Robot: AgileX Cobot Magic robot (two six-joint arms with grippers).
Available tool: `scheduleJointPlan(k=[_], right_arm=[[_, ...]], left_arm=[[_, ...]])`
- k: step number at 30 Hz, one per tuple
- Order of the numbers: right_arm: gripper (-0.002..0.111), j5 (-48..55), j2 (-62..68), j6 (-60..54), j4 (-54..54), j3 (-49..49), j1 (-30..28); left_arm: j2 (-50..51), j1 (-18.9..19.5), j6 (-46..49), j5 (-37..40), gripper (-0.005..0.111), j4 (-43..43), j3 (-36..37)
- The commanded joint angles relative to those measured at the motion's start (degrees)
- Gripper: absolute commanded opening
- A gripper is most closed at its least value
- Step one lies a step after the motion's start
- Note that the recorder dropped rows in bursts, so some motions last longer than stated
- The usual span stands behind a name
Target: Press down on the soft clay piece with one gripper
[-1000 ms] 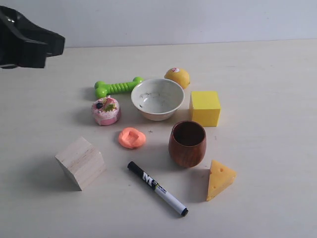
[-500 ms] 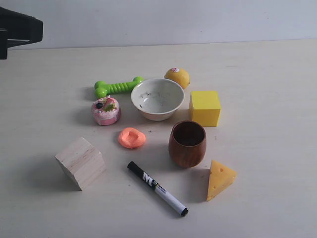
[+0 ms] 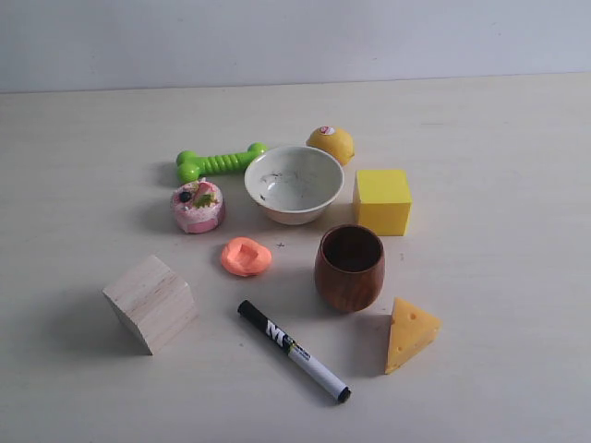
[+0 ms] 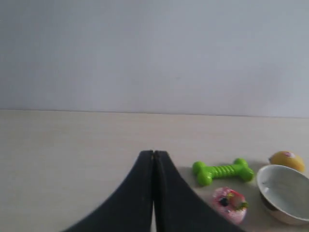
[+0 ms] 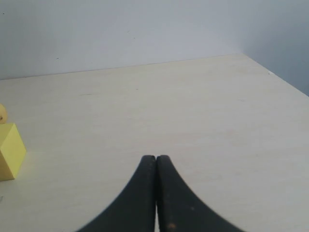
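Though the bowl (image 4: 285, 191) is cropped, clay (image 3: 246, 257) seems dented.

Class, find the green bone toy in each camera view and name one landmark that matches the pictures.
Exterior view: green bone toy beside the white bowl, beyond the pink cake.
Left wrist view: green bone toy next to bowl and cake.
Right wrist view: not in it.
Shared landmark: white bowl (exterior, left wrist); yellow cube (exterior, right wrist).

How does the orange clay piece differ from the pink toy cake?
The clay piece is plain salmon-orange; the toy cake is pink with fruit toppings. The clay piece lies low with a dent on top; the toy cake stands taller. Both are small and roundish.
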Motion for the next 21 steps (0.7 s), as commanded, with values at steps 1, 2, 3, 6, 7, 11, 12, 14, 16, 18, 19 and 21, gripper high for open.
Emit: scheduleJointPlan(k=[1, 2, 3, 6, 7, 11, 12, 14, 16, 18, 19, 21], right_arm=[[0.000, -0.3, -0.3, 0.0, -0.2, 0.3, 0.0], [0.000, -0.3, -0.3, 0.0, -0.2, 0.3, 0.0], [0.000, -0.3, -0.3, 0.0, -0.2, 0.3, 0.0], [0.000, -0.3, -0.3, 0.0, -0.2, 0.3, 0.0], [0.000, -0.3, -0.3, 0.0, -0.2, 0.3, 0.0], [0.000, -0.3, -0.3, 0.0, -0.2, 0.3, 0.0], [0.000, -0.3, -0.3, 0.0, -0.2, 0.3, 0.0], [0.000, -0.3, -0.3, 0.0, -0.2, 0.3, 0.0], [0.000, -0.3, -0.3, 0.0, -0.2, 0.3, 0.0], [0.000, -0.3, -0.3, 0.0, -0.2, 0.3, 0.0], [0.000, -0.3, -0.3, 0.0, -0.2, 0.3, 0.0], [0.000, -0.3, -0.3, 0.0, -0.2, 0.3, 0.0]], left_arm=[[-9.0, 6.6, -0.3, -6.1, 0.000, -1.2, 10.5], [-10.8, 7.6, -0.3, -9.0, 0.000, -1.2, 13.6], [-11.5, 7.8, -0.3, -11.4, 0.000, -1.2, 15.6], [-12.2, 8.1, -0.3, -21.3, 0.000, -1.2, 23.8], [-12.2, 8.1, -0.3, -22.5, 0.000, -1.2, 25.3], [-16.0, 8.1, 0.0, -24.9, 0.000, -0.5, 31.6], [-18.8, 8.1, 0.0, -24.9, 0.000, -0.6, 33.4], [-21.9, 8.1, 0.0, -24.9, 0.000, -0.6, 34.1], [-24.4, 8.1, 0.0, -24.0, 0.000, -0.6, 34.1], [-26.5, 8.1, 0.1, -21.8, 0.000, -0.2, 34.1], [-27.1, 8.1, 0.1, -21.2, 0.000, -0.2, 34.1], [-28.0, 8.1, 0.1, -19.2, 0.000, -0.2, 34.1]])
